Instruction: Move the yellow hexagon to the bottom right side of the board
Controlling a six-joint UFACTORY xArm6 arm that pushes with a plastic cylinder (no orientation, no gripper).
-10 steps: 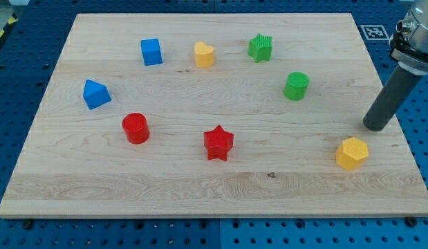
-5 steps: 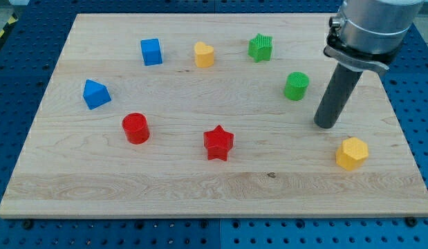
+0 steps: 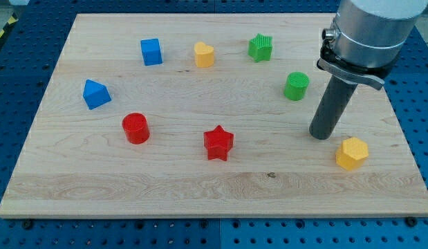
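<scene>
My tip (image 3: 321,135) rests on the board (image 3: 200,187), right part, approx. mid-height. No fingers on this rig: the arm ends in a plain dark rod, so nothing spreads, presses or pinches.

Positions rel. to tip:
- Yellow hexagon (image 3: 352,153): just below and to the view's right of tip, near but apart, no contact. It sits in the board's bottom right area, close to the right edge.
- Green cylinder (image 3: 296,86): above tip, slightly left, near the rod's shaft but apart.
- Green star (image 3: 260,47): farther up and left, near the top edge.
- Yellow block (image 3: 204,54): up and well left; shape unclear, rounded w/ one pointed side.
- Blue cube (image 3: 151,52): top left area, well apart from tip.
- Blue block (image 3: 96,94): far left, wedge-like, exact shape not clear.
- Red star (image 3: 218,142): left of tip, approx. same height, well apart.
- Red cylinder (image 3: 135,128): farther left, beyond the red star.

All blocks stand separate; none touch each other or the rod
</scene>
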